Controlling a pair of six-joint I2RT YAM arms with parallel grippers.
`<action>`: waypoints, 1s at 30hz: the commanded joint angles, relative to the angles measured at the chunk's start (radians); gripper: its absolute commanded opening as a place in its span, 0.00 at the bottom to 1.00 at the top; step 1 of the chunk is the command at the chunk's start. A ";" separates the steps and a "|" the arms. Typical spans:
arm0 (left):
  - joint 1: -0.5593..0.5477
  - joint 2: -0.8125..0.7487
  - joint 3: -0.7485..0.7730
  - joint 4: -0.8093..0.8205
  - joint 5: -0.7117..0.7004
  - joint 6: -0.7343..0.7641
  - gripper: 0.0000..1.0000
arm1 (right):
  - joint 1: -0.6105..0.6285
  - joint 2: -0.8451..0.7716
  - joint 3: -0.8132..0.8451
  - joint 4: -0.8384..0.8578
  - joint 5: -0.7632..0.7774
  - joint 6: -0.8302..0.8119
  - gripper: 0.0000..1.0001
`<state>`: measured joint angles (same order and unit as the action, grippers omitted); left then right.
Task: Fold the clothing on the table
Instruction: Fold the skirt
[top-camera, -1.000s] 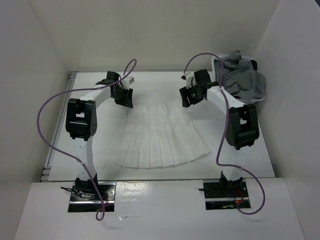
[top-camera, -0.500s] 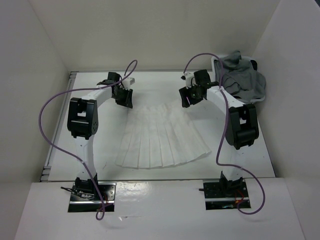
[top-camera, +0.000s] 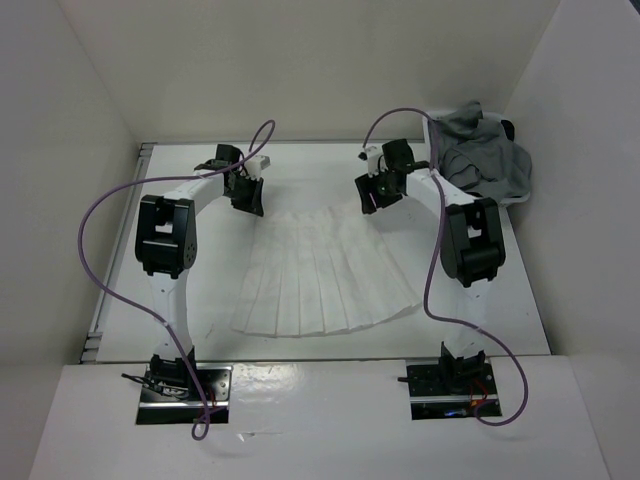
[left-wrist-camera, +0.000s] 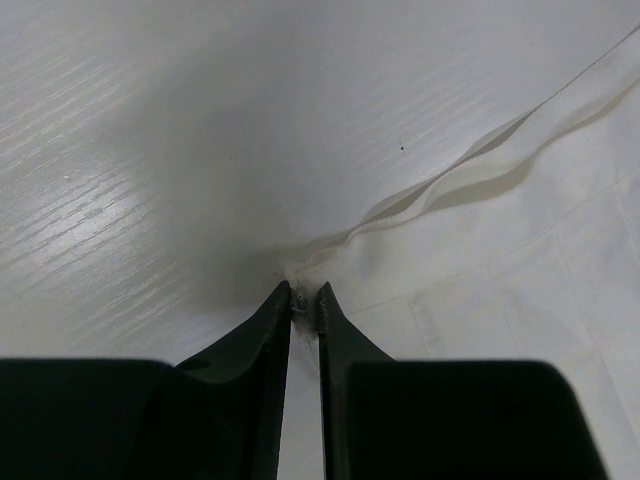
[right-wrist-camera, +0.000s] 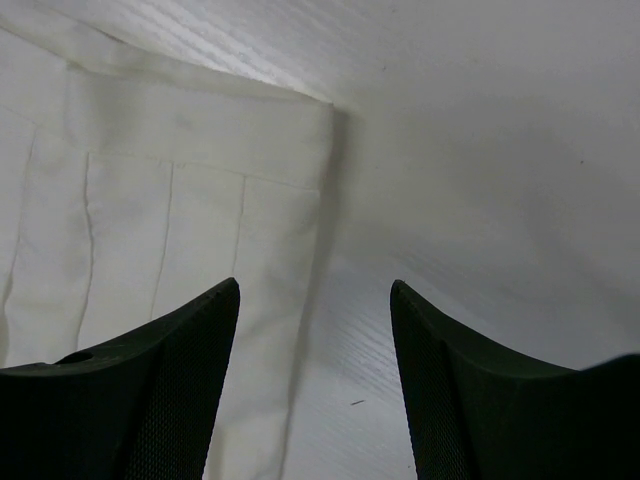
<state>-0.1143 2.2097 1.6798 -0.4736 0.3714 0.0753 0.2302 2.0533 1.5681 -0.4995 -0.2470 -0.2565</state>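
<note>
The clothing (top-camera: 322, 272), a white pleated skirt, lies fanned out flat on the white table (top-camera: 330, 170), waistband at the far end. My left gripper (top-camera: 252, 205) is at the waistband's left corner. In the left wrist view its jaws (left-wrist-camera: 303, 296) are pinched on that corner of the skirt (left-wrist-camera: 480, 260), with the fabric's edge rippled beyond. My right gripper (top-camera: 368, 203) hovers at the waistband's right corner. In the right wrist view it (right-wrist-camera: 315, 290) stands open, straddling the skirt's (right-wrist-camera: 180, 210) right edge, one finger over cloth, the other over bare table (right-wrist-camera: 480, 150).
A pile of grey garments (top-camera: 487, 160) sits in a bin at the back right corner, just behind the right arm. White walls enclose the table on three sides. Purple cables loop over both arms.
The left jaws have closed onto the skirt's left waistband corner. The right arm has shifted slightly left, its jaws still open.
</note>
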 joint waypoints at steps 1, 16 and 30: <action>-0.004 0.015 0.004 -0.023 0.006 0.011 0.17 | -0.006 0.025 0.088 0.039 0.005 -0.010 0.67; -0.004 0.005 -0.005 -0.033 0.026 0.011 0.17 | -0.006 0.146 0.208 0.041 -0.043 -0.001 0.63; -0.004 0.005 -0.005 -0.042 0.026 0.011 0.16 | 0.012 0.222 0.288 0.032 -0.081 -0.001 0.63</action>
<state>-0.1143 2.2097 1.6798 -0.4797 0.3794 0.0757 0.2359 2.2539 1.8084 -0.4866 -0.3058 -0.2562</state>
